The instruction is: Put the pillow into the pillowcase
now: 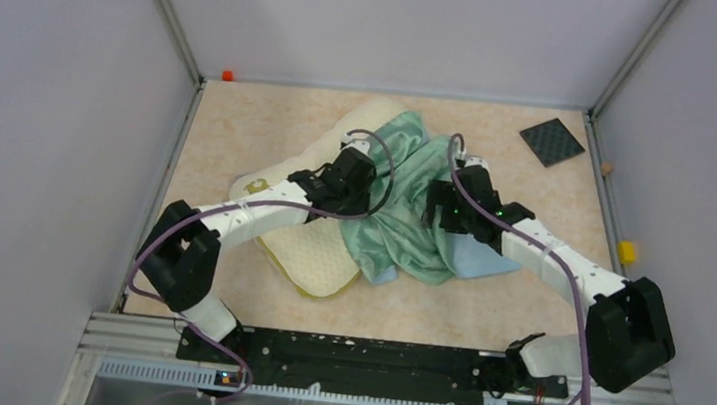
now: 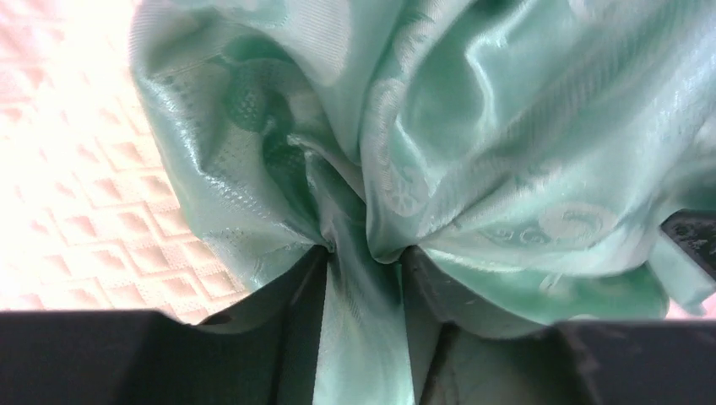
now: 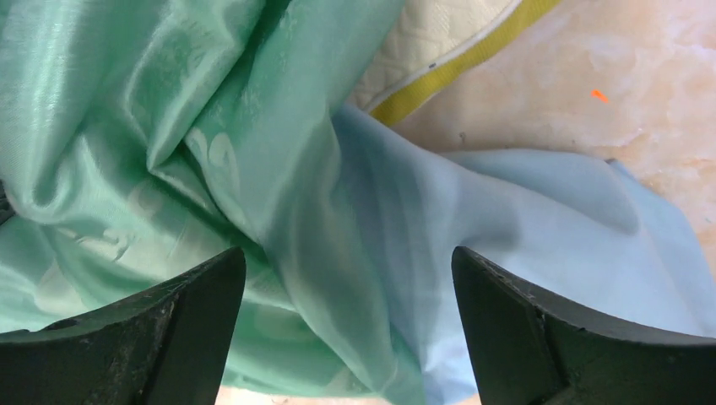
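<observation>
The left jaws clamp a bunched fold of the pillowcase [image 2: 507,126], seemingly to lift it, while the right jaws hang spread above its blue edge, the pillow [image 3: 439,34] lying just beyond them.

A pale beige table top with a marbled pattern [image 1: 240,140] carries a black square mat with a fine grid texture [image 1: 552,141] near its far right corner. A small orange piece [image 1: 227,75] sits at the far left corner. A small yellow block [image 1: 627,253] and a tiny tan bit [image 1: 605,169] lie along the right edge, well apart.
</observation>
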Available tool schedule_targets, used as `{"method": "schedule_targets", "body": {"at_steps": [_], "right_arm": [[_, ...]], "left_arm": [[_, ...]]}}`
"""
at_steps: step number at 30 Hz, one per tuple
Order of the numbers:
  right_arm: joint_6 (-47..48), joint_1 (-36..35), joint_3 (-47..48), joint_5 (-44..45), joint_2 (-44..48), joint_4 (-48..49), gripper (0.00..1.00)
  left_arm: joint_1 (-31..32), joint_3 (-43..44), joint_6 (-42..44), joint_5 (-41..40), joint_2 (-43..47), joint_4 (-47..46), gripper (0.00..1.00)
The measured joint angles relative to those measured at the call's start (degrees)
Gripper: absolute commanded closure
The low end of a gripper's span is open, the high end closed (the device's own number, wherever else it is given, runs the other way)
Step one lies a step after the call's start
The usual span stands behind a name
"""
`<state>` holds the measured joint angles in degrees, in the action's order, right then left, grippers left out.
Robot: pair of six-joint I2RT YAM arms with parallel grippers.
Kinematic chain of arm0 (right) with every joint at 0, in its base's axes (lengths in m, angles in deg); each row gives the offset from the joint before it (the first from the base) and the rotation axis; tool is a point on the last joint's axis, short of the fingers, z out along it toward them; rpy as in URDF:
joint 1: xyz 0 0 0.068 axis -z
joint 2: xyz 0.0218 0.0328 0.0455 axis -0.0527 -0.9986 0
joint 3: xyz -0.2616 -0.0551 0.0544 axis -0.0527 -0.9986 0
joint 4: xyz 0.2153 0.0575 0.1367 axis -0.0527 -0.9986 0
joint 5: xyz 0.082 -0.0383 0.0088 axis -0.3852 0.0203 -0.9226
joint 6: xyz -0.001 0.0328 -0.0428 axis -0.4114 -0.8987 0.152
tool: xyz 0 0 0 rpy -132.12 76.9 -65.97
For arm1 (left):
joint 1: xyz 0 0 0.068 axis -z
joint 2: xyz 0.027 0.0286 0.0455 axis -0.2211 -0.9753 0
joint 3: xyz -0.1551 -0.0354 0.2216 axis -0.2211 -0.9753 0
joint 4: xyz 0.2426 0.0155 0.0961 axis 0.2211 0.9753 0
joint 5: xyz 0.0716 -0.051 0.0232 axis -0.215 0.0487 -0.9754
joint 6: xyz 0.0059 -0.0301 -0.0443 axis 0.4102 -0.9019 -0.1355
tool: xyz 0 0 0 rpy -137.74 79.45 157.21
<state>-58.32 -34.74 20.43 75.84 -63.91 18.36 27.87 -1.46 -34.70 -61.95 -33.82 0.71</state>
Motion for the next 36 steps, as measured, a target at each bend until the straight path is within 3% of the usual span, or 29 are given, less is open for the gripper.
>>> {"method": "schedule_targets", "body": {"at_steps": [1,3,5,6,10,14,20,22,23,25,27,29,32,36], "right_arm": [[-0.1,0.0,0.0,0.1,-1.0,1.0,0.25],[-0.1,0.2,0.1,0.1,-2.4,2.0,0.58],[0.0,0.3,0.5,0.5,-3.4,2.1,0.95],[-0.1,0.5,1.4,1.1,-3.7,1.3,1.0],[-0.2,2.8,7.2,4.8,-3.7,-3.4,1.0],[0.0,10.0,13.7,9.9,-1.4,-9.4,1.0],[0.9,26.9,20.2,16.3,2.8,-17.4,1.0],[0.8,30.0,21.6,16.9,2.6,-19.3,1.0],[0.8,30.8,22.2,17.0,2.4,-20.3,0.94],[0.7,31.3,23.6,16.9,1.5,-21.6,0.65],[0.7,30.9,24.8,16.7,0.5,-21.8,0.43],[0.4,29.8,24.9,16.8,0.5,-21.9,0.34],[0.7,26.6,24.9,16.8,0.5,-22.1,0.3],[1.0,20.0,24.9,16.4,1.3,-22.0,0.25]], "left_arm": [[0.0,0.2,0.1,-0.7,-0.1,0.0,0.82],[0.0,0.4,0.0,-1.9,-0.1,-0.1,0.99],[0.0,0.7,0.8,-2.8,-0.1,0.0,1.0],[0.0,0.9,1.5,-3.1,-0.1,0.2,1.0],[0.0,1.6,5.2,-2.3,0.9,0.9,1.0],[1.6,4.0,10.1,0.7,3.4,2.4,1.0],[12.9,13.2,15.8,9.2,3.6,1.7,1.0],[16.8,15.4,16.1,13.0,2.8,-0.3,0.84],[17.9,15.9,15.9,14.1,2.5,-1.0,0.77],[18.7,16.1,15.0,14.8,1.9,-0.4,0.43],[18.3,16.1,13.4,12.6,1.2,1.5,0.3],[16.9,15.8,11.9,10.0,1.0,3.5,0.12],[14.7,15.0,9.3,5.7,1.5,5.0,0.02],[9.3,11.1,5.0,1.5,5.3,6.3,0.01]]}}
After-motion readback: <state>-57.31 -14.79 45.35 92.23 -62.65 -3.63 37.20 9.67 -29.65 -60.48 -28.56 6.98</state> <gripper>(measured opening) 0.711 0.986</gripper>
